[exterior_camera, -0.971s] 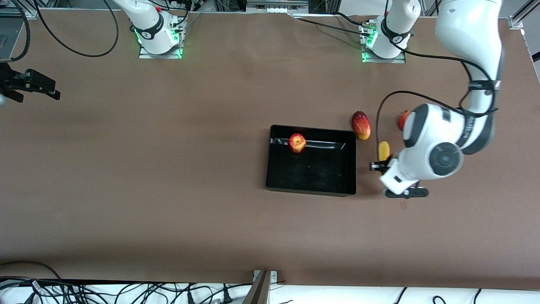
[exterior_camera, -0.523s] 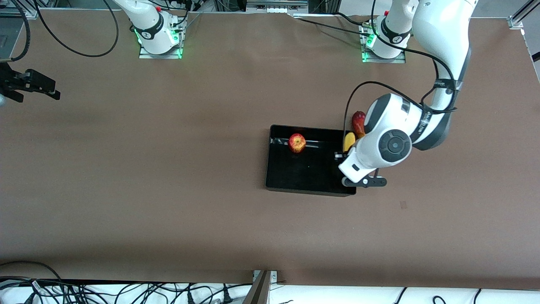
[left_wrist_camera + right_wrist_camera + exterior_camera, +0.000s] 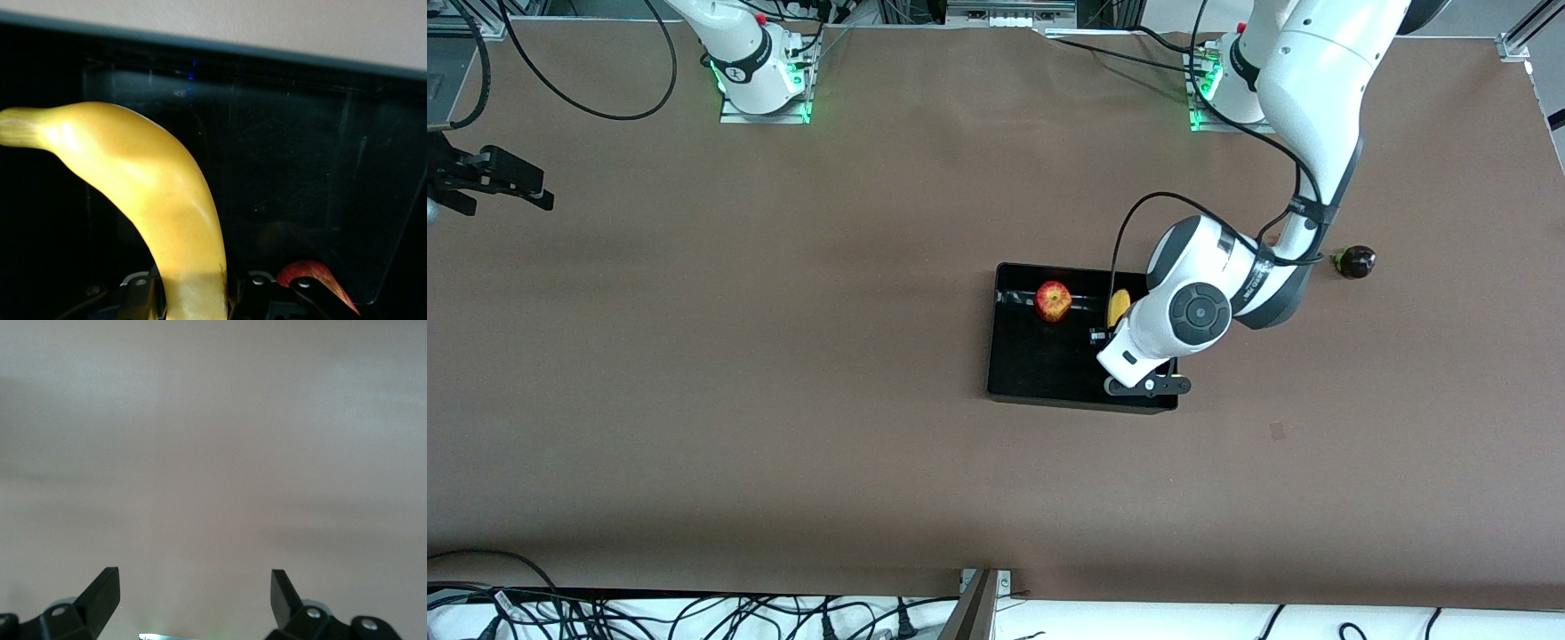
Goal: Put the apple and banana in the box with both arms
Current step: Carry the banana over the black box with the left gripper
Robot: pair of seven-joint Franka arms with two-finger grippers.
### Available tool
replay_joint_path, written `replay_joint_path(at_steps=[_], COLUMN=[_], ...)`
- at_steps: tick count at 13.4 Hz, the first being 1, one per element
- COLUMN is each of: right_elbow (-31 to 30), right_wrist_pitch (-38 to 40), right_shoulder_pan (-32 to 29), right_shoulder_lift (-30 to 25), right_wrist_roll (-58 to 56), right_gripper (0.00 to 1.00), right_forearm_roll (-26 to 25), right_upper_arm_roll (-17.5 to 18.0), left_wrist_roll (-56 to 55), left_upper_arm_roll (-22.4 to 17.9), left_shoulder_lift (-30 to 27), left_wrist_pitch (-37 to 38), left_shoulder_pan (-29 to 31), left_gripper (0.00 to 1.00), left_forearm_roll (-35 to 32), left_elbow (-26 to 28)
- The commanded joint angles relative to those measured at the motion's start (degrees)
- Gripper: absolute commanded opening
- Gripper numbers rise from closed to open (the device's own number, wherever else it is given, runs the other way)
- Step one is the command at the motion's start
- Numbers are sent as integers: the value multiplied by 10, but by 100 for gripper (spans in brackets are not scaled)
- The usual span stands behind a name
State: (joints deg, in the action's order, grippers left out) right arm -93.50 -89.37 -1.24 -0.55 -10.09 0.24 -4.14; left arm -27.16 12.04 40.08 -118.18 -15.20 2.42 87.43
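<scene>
Over the box (image 3: pixel 1005 373), the banana (image 3: pixel 160 193) is held clamped in the left pincer (image 3: pixel 193 297); apple (image 3: pixel 1053 300) already inside. Release step judged next: lowering, then opening. Right pincer (image 3: pixel 193 593) is parked wide open, empty, over bare bench (image 3: pixel 783 400).

Apple (image 3: pixel 1053 300) in box (image 3: pixel 1040 382); banana (image 3: pixel 1118 308) above it

The brown bench (image 3: pixel 783 400) carries the black box (image 3: pixel 1040 378) near its middle and a dark round fruit (image 3: pixel 1356 261) toward the left arm's end
</scene>
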Motion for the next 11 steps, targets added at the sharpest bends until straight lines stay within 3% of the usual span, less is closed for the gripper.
replay_joint_path(at_steps=[1,10,11], right_elbow=[16,16,16], right_wrist_pitch=[10,11,11], right_shoulder_pan=[-10,-10,-10], right_shoulder_lift=[6,7,6], right_wrist_roll=[0,0,0], right_gripper=[100,100,100], right_forearm_roll=[12,12,12], right_upper_arm_roll=[7,7,7], left_wrist_roll=[-9,-4,-4], left_upper_arm_roll=[14,16,16], left_shoulder_lift=[2,50,50], left_wrist_pitch=[-35,-104,-104], left_shoulder_pan=[-5,-5,-4], left_gripper=[0,1,11], left_forearm_roll=[4,-14,-14], left_elbow=[26,50,49])
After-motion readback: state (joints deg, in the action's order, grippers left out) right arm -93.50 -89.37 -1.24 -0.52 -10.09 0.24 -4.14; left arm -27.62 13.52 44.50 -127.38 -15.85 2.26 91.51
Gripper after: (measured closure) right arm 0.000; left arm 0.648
